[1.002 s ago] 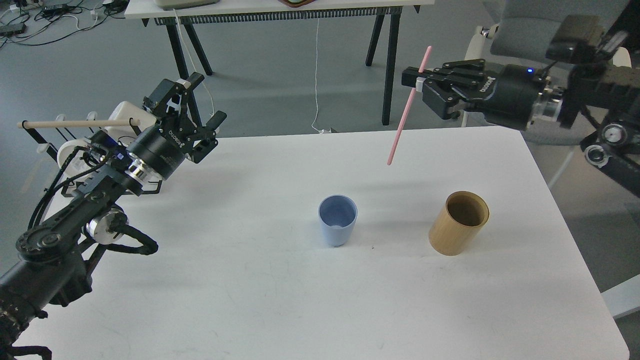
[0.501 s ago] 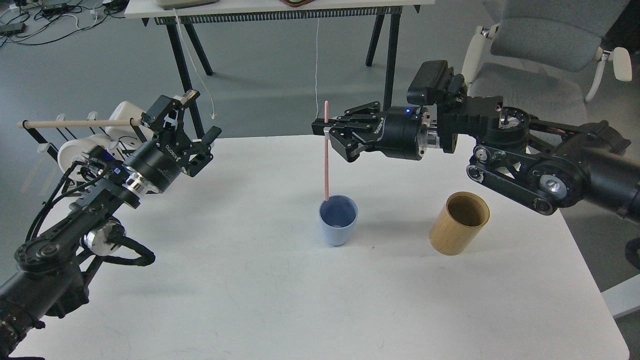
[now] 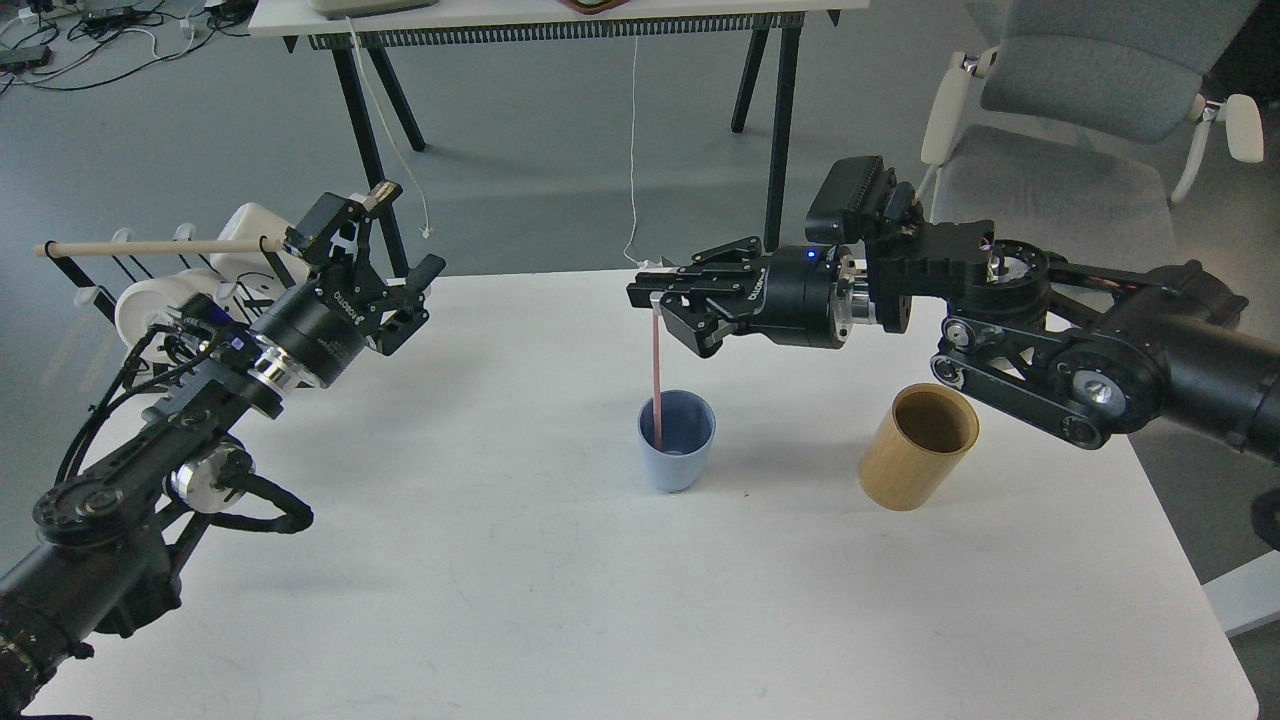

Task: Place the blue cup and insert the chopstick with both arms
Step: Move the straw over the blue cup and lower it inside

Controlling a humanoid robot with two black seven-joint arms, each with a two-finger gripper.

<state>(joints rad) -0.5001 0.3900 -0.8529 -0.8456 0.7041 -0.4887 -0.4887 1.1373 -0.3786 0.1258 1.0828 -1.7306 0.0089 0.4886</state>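
The blue cup (image 3: 677, 442) stands upright near the middle of the white table (image 3: 560, 600). My right gripper (image 3: 657, 301) comes in from the right and is opening at the top of a pink chopstick (image 3: 656, 370). The chopstick hangs nearly vertical with its lower end inside the cup. My left gripper (image 3: 388, 243) hovers over the table's far left corner, well left of the cup. Its jaws are apart and hold nothing.
A tan bamboo cup (image 3: 918, 446) stands to the right of the blue cup, under my right arm. A rack with a wooden dowel (image 3: 150, 246) and white rolls sits off the table's left edge. A chair (image 3: 1080, 90) and another table's legs stand behind.
My right gripper swung from the upper right leftward to over the blue cup, then lowered the pink chopstick's end into it. My left gripper dropped slightly.
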